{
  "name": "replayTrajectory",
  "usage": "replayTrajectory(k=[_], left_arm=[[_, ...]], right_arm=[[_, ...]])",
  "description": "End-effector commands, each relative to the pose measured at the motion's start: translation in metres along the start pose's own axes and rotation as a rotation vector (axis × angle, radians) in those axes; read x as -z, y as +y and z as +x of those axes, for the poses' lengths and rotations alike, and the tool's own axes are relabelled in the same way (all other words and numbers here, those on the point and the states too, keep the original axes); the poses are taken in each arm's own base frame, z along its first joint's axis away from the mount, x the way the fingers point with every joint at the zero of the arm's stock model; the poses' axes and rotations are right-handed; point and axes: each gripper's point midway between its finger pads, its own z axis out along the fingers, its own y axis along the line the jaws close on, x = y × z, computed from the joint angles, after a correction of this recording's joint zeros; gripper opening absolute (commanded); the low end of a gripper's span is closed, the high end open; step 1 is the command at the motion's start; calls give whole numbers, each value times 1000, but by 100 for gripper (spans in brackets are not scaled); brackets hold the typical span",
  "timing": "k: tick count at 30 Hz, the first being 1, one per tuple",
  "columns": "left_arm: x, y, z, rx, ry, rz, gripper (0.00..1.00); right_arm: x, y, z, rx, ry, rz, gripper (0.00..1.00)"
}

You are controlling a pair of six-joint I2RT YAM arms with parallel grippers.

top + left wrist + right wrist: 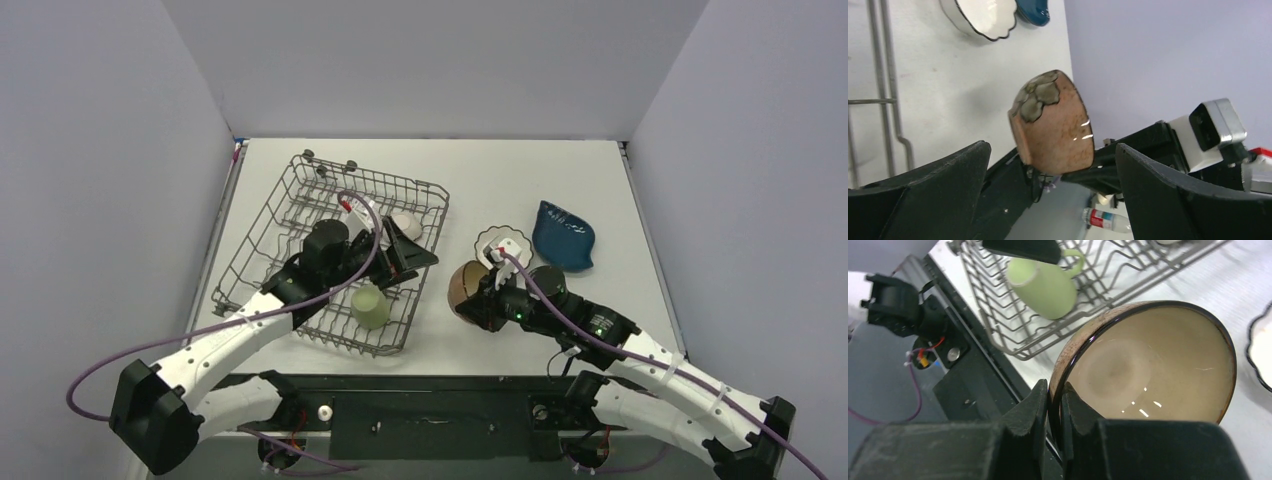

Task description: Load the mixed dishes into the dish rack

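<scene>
My right gripper (482,297) is shut on the rim of the brown bowl (463,284) with cream inside (1148,365). It holds the bowl tilted just right of the dish rack (260,250). My left gripper (408,252) is open and empty over the rack's right side, and in its wrist view the bowl (1053,125) hangs ahead of it. The light green mug (370,307) lies in the rack. A white bowl (405,222) sits in the rack, partly hidden by my left gripper. The white scalloped bowl (502,243) and dark blue dish (562,235) stand on the table. The flower-patterned dish is the bowl I hold.
The rack's near right corner (998,325) lies close to the held bowl, with the mug (1045,285) just inside it. The table's near edge and black base rail (430,400) run below both arms. Grey walls close in the table on three sides.
</scene>
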Motion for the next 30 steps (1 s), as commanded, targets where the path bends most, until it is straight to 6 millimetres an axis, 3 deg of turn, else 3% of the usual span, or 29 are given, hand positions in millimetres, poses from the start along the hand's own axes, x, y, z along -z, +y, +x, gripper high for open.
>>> replayTrajectory(k=[1, 4, 9, 21, 30], left_arm=[[-10, -47, 7, 88, 28, 194, 97], [-19, -52, 18, 151, 67, 223, 97], [-36, -36, 33, 172, 102, 132, 97], [-47, -26, 59, 149, 183, 39, 96], [-35, -17, 51, 122, 130, -29, 96]], right_arm=[[11, 44, -50, 115, -224, -185, 0], [12, 50, -52, 129, -230, -209, 0], [14, 51, -54, 146, -233, -202, 0], [20, 52, -60, 198, -211, -177, 0], [23, 55, -62, 202, -211, -175, 0]])
